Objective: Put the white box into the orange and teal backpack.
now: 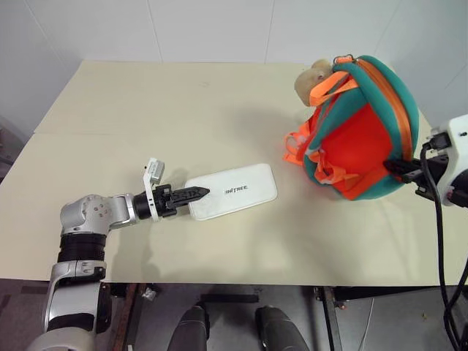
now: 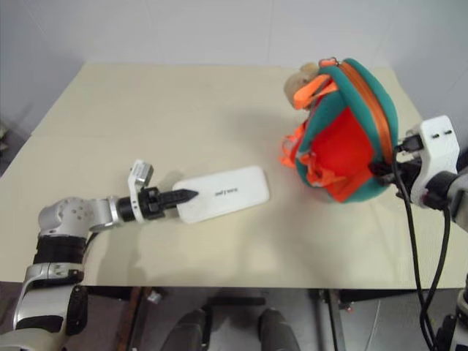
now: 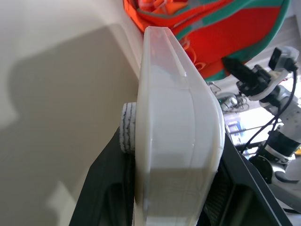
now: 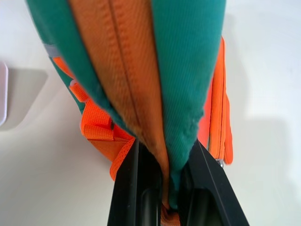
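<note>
1. Nearest: left gripper (image 1: pixel 191 194) clamping the near short end of the white box (image 1: pixel 232 191), jaws closed partway on its slim edge.
2. Held flat just above the table (image 1: pixel 146 110), box's long axis running away to the right, toward the orange and teal backpack (image 1: pixel 362 135), well apart.
3. Farther: right gripper (image 1: pixel 395 167) pinching the backpack's teal edge, propping it upright; opening probably facing away, hard telling.
</note>
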